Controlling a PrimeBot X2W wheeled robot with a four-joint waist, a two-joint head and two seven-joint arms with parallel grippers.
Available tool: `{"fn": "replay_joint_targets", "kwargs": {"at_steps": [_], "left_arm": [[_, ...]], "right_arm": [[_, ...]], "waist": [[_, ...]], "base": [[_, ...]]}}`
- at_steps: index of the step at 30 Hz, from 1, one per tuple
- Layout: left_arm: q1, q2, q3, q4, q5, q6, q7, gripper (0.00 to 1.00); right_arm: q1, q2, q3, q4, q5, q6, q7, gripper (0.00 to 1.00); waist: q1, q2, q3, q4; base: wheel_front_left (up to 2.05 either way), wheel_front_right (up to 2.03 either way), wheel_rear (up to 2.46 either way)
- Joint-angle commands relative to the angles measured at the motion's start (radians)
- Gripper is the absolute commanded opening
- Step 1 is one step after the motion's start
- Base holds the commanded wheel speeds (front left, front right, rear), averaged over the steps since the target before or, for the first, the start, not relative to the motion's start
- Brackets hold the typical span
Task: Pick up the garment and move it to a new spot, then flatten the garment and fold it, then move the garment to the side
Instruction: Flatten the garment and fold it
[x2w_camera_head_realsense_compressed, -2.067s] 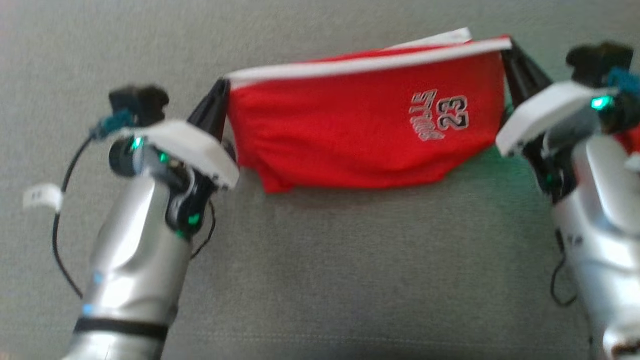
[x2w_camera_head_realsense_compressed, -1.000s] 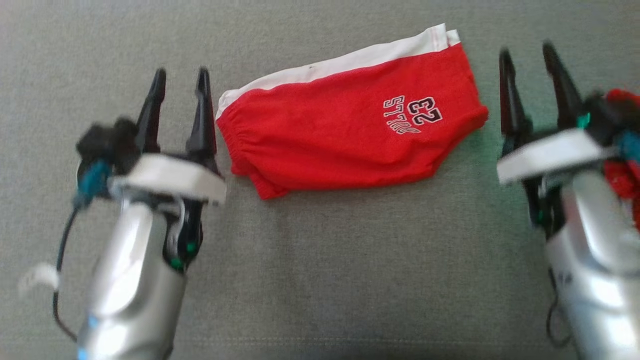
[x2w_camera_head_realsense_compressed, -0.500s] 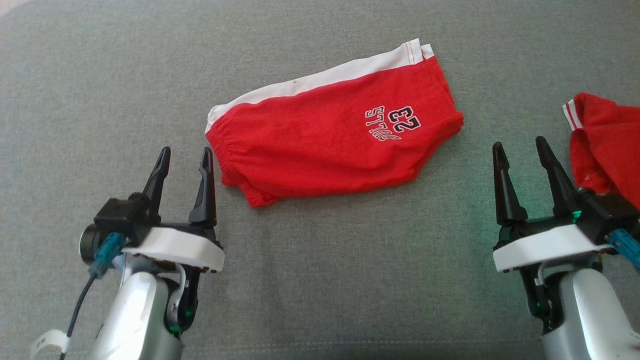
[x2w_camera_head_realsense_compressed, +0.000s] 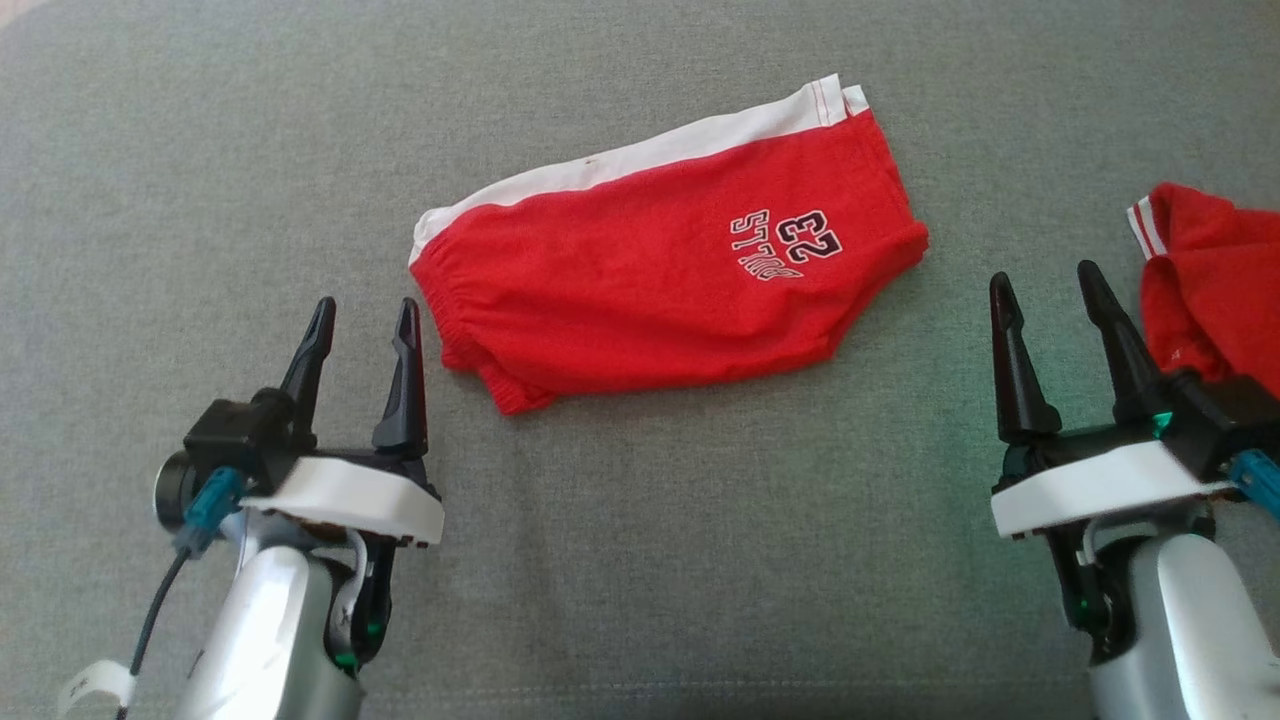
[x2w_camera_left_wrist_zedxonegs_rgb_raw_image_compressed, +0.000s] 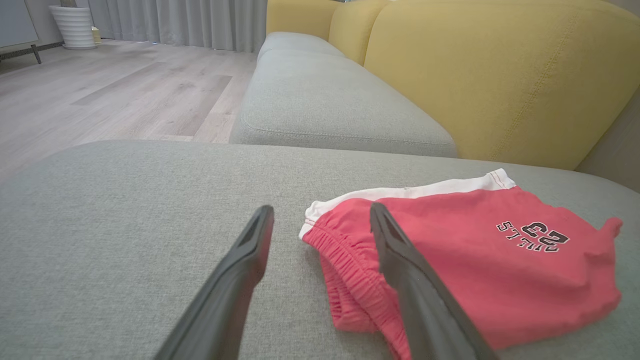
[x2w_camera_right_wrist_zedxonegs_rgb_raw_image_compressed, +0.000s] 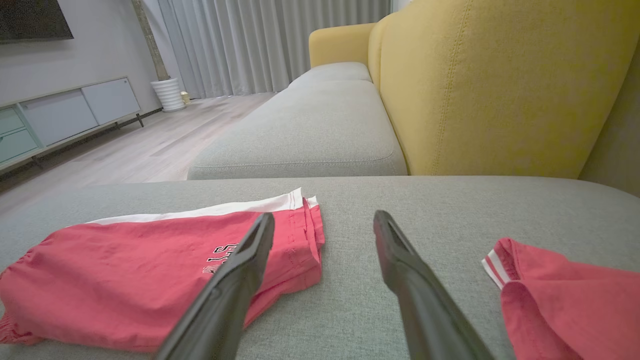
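The garment (x2w_camera_head_realsense_compressed: 650, 265), red shorts with a white side stripe and a "23" print, lies folded on the grey cushion (x2w_camera_head_realsense_compressed: 640, 560). It also shows in the left wrist view (x2w_camera_left_wrist_zedxonegs_rgb_raw_image_compressed: 475, 265) and the right wrist view (x2w_camera_right_wrist_zedxonegs_rgb_raw_image_compressed: 135, 285). My left gripper (x2w_camera_head_realsense_compressed: 362, 315) stands open and empty just left of the elastic waistband end, not touching it. Well to the right of the shorts' leg end, my right gripper (x2w_camera_head_realsense_compressed: 1045, 280) is open and holds nothing. In each wrist view the gripper (x2w_camera_left_wrist_zedxonegs_rgb_raw_image_compressed: 320, 220) (x2w_camera_right_wrist_zedxonegs_rgb_raw_image_compressed: 322, 227) shows bare, spread fingers.
A second red garment (x2w_camera_head_realsense_compressed: 1215, 290) with white stripes lies bunched at the right edge, close beside my right fingers (x2w_camera_right_wrist_zedxonegs_rgb_raw_image_compressed: 565, 305). Yellow backrest cushions (x2w_camera_left_wrist_zedxonegs_rgb_raw_image_compressed: 500, 75) rise behind the seat. Another grey seat cushion (x2w_camera_right_wrist_zedxonegs_rgb_raw_image_compressed: 305, 135) and wooden floor (x2w_camera_left_wrist_zedxonegs_rgb_raw_image_compressed: 100, 95) lie beyond.
Both grippers let go of the shorts' ends and opened, then drew back toward me. The shorts dropped flat onto the cushion. The head camera shifted, bringing more of the second red garment into view.
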Motion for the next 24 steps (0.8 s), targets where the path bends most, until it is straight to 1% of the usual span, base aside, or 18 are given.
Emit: {"fn": "replay_joint_targets", "kwargs": {"at_steps": [1,6,10,14,18,22,24], "left_arm": [[-0.031,0.011,0.043,-0.024,0.009,-0.001,-0.005,1.00],[-0.037,0.006,0.045,-0.022,0.010,-0.007,-0.005,1.00],[-0.059,-0.001,0.040,-0.020,0.012,-0.009,-0.005,1.00],[-0.097,-0.009,0.031,-0.018,0.015,-0.018,-0.005,1.00],[-0.121,-0.017,0.023,-0.008,0.017,-0.026,-0.005,1.00],[-0.126,-0.023,0.022,-0.001,0.018,-0.030,-0.005,1.00],[-0.124,-0.025,0.024,-0.001,0.018,-0.029,-0.005,1.00]], "right_arm": [[-0.010,0.006,0.016,-0.037,-0.004,-0.001,0.004,1.00],[-0.028,0.007,0.004,-0.013,0.004,-0.001,0.013,1.00],[-0.113,0.001,0.012,0.059,0.012,-0.001,0.020,1.00],[-0.249,-0.016,0.039,0.192,0.010,-0.001,0.010,1.00],[-0.363,-0.018,0.062,0.373,0.003,-0.001,0.001,1.00],[-0.420,-0.010,0.065,0.536,-0.004,-0.001,0.021,1.00],[-0.432,-0.002,0.069,0.590,0.004,-0.001,0.034,1.00]], "waist": [[0.0000,-0.0001,0.000,0.001],[0.0000,-0.0001,0.008,0.005],[0.0000,-0.0001,0.039,0.014],[0.0000,-0.0001,0.078,0.034],[0.0000,-0.0001,0.095,0.053],[0.0000,-0.0001,0.095,0.068],[0.0000,-0.0001,0.092,0.071]], "base": [[0.00,0.00,0.00],[0.00,0.00,0.00],[0.00,0.00,0.00],[0.00,0.00,0.00],[0.00,0.00,0.00],[0.00,0.00,0.00],[0.00,0.00,0.00]]}}
